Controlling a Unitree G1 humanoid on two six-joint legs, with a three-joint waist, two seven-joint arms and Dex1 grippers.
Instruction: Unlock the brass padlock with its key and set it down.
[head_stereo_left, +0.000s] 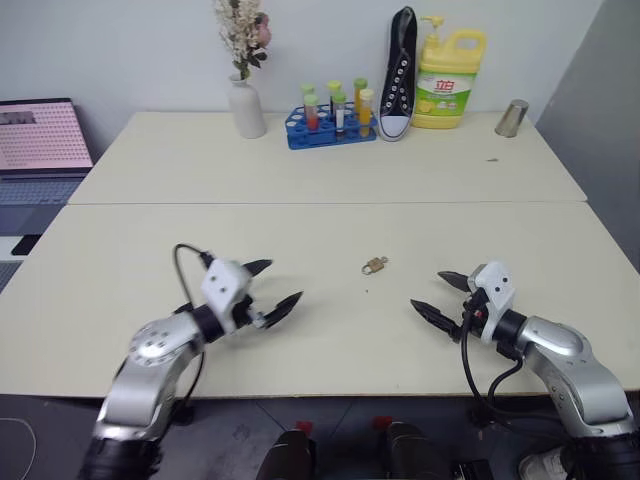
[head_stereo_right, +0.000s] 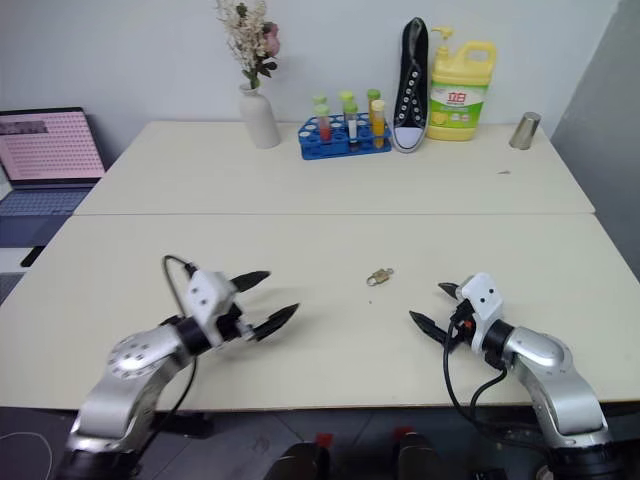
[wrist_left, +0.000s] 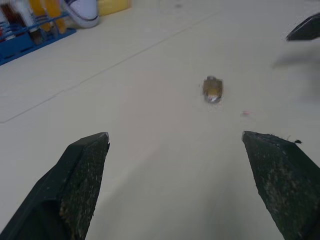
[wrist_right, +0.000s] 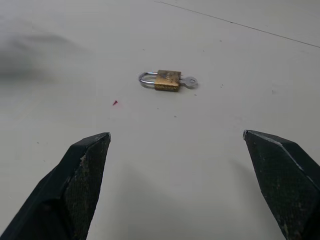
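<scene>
The small brass padlock (head_stereo_left: 375, 265) lies flat on the cream table (head_stereo_left: 330, 340), between my two grippers and a little beyond them. In the right wrist view the padlock (wrist_right: 167, 80) has its silvery shackle closed, and a silver key (wrist_right: 190, 82) sticks out of the opposite end of its body. My left gripper (head_stereo_left: 283, 281) hovers open to the padlock's left, pointing toward it. On the other side, my right gripper (head_stereo_left: 427, 290) is open too and aimed at it. Neither touches the padlock or holds anything.
Along the far edge stand a white vase of dried flowers (head_stereo_left: 245, 105), a blue rack of test tubes (head_stereo_left: 330, 122), an upright black sneaker (head_stereo_left: 400, 75), a yellow detergent bottle (head_stereo_left: 450, 80) and a metal cup (head_stereo_left: 512, 118). A laptop (head_stereo_left: 40, 140) sits at far left.
</scene>
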